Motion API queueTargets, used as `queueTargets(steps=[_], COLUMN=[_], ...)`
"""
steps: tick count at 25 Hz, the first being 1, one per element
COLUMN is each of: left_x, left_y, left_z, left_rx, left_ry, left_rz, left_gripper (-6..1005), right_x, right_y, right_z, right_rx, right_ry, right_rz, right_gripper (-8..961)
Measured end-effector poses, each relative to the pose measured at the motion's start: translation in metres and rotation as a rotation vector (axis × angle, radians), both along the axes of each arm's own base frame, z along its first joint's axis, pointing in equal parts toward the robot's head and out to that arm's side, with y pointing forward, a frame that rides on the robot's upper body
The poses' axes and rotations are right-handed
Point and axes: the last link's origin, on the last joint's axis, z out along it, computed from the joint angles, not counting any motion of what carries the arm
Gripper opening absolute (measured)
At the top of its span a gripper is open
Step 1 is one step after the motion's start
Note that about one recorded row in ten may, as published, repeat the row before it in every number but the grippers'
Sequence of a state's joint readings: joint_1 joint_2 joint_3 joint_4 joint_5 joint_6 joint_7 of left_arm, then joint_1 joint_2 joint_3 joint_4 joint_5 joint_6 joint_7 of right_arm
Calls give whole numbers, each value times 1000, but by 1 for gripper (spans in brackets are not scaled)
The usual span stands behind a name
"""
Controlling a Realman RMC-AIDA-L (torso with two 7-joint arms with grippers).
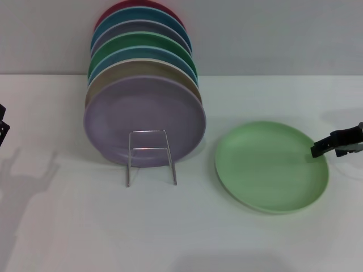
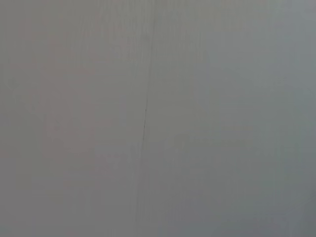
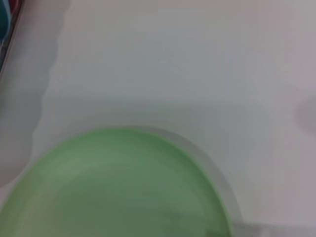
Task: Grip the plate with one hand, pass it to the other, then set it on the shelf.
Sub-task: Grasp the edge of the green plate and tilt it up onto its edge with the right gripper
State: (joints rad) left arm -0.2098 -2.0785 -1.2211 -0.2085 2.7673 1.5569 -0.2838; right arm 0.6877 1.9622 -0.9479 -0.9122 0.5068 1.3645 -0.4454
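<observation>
White table (image 1: 68, 226), racked plates (image 1: 144, 122) beside plate (image 1: 271, 166)

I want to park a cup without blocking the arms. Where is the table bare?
Bare: the near table in front of the rack and plate, and the left side between rack and left gripper. Crowded: the narrow gap between rack and plate, and the plate's right rim, where the right gripper reaches.

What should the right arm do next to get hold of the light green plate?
Probably ease the right gripper a little further in over the plate's rim and shut on it. The plate lies flat on the white table, right of the rack of plates, and the gripper sits at its right edge; a grasp isn't evident yet. The left gripper waits at the far left.
</observation>
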Motion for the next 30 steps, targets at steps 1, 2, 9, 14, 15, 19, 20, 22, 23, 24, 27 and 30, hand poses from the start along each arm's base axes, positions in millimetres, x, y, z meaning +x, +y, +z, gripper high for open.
queueTargets(steps=[1, 2, 9, 14, 15, 19, 20, 22, 23, 24, 27, 30], left_x=[0, 0, -1, -1, -1, -1, -1, -1, -1, -1, -1, -1], left_y=[0, 0, -1, -1, -1, -1, -1, -1, -1, -1, 0, 0], left_z=[0, 0, 0, 0, 0, 0, 0, 0, 0, 0, 0, 0], left_rx=[0, 0, -1, -2, -2, -2, -2, -2, -1, -1, 0, 1], left_ry=[0, 0, 1, 2, 2, 2, 2, 2, 3, 4, 5, 6], left_rz=[0, 1, 3, 4, 4, 5, 5, 5, 4, 4, 3, 4], left_gripper=[862, 862, 861, 862, 862, 862, 862, 862, 861, 861, 861, 861], right_x=[0, 0, 1, 2, 3, 4, 4, 5, 5, 5, 5, 6], right_y=[0, 1, 2, 2, 3, 2, 2, 2, 2, 2, 2, 2], right_z=[0, -1, -9, -11, -11, -11, -11, -11, -12, -12, -12, -13], right_rx=[-1, -1, -16, -16, -16, -19, -21, -22, -23, -22, -23, -26], right_ry=[0, 0, 4, 4, 4, -1, -4, -7, -8, -8, -8, -7], right_rz=[1, 2, -3, -4, -4, -7, -8, -10, -11, -11, -12, -15], right_gripper=[641, 641, 640, 640, 640, 617, 595, 550, 527, 505, 438, 393])
